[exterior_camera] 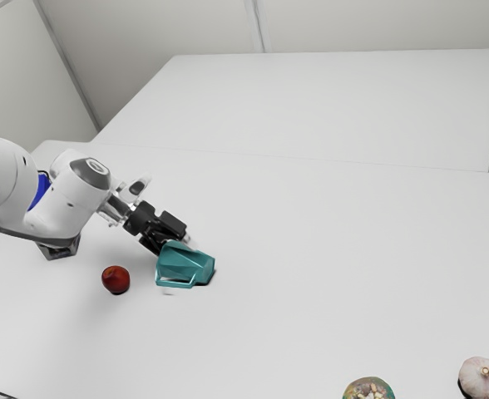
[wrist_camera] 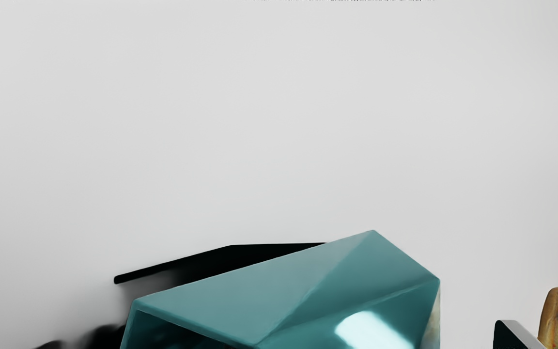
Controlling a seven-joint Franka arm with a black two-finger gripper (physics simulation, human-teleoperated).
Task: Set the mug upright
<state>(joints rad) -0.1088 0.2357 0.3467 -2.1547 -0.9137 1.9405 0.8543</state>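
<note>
Exterior view: our black robotic fingers [exterior_camera: 175, 224] noted wide apart, glossy teal faceted mug [exterior_camera: 186, 262] found on its side just beside them, toward five o'clock, on smooth white bench [exterior_camera: 328, 266]

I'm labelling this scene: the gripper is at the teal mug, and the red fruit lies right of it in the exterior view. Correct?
Not quite: the exterior view shows the red fruit left of the teal mug. The gripper is at the mug.

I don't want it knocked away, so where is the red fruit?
The red fruit is on the table, toward the exterior view's left, with the teal mug as its nearest neighbour, just to its right there.
</note>
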